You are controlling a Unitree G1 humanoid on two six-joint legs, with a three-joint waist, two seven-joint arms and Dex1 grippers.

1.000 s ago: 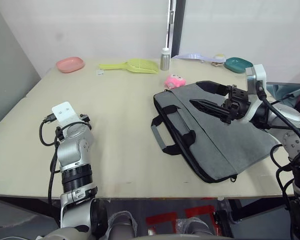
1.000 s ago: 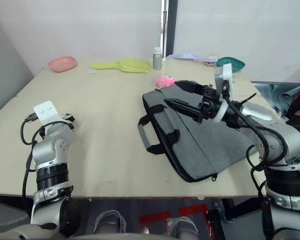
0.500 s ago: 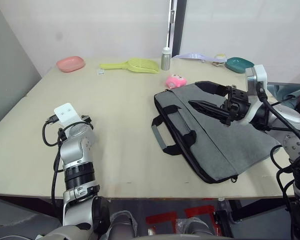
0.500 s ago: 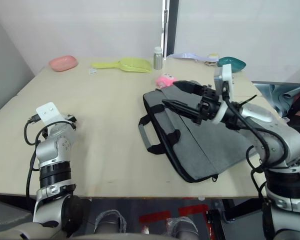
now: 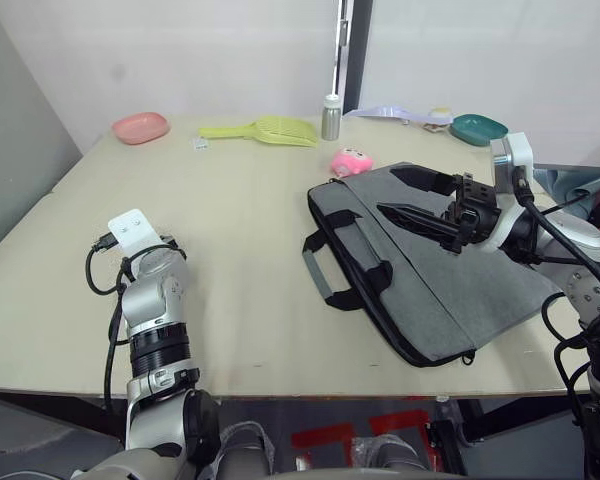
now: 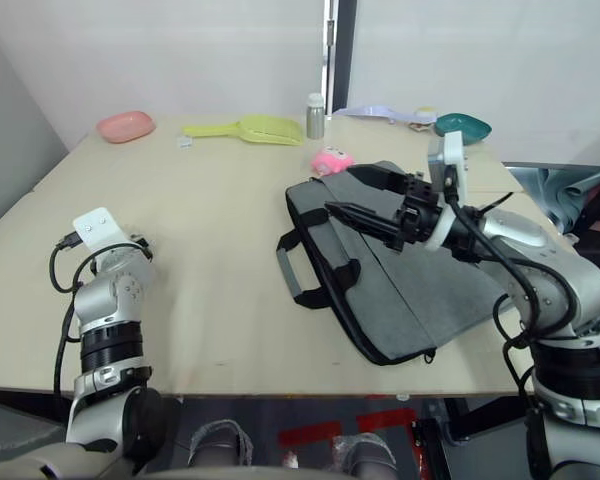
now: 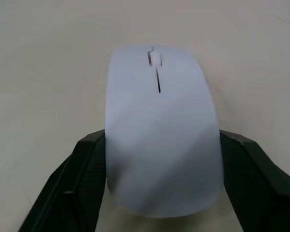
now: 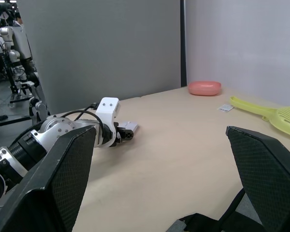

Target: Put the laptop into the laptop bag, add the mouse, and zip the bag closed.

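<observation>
The grey laptop bag (image 5: 450,285) lies flat on the right half of the table, its black handles (image 5: 345,262) pointing toward the table's middle. My right gripper (image 5: 412,198) hovers open high above the bag, fingers wide apart and nothing between them. Near the front left edge, my left gripper (image 7: 162,193) is shut on the white mouse (image 7: 160,130), which rests on the tabletop with a black finger (image 7: 79,186) pressed against each side. In the right wrist view the left gripper (image 8: 127,131) is low on the table. The laptop is out of view.
A pink plush toy (image 5: 350,161) sits just beyond the bag's far corner. Along the back edge stand a metal bottle (image 5: 331,118), a yellow-green scoop (image 5: 265,130), a pink dish (image 5: 140,127) and a teal bowl (image 5: 477,129). Bare tabletop (image 5: 240,230) separates my left arm from the bag.
My left arm has shifted very slightly near the front edge. The right gripper stays open over the bag, and the bag has not moved.
</observation>
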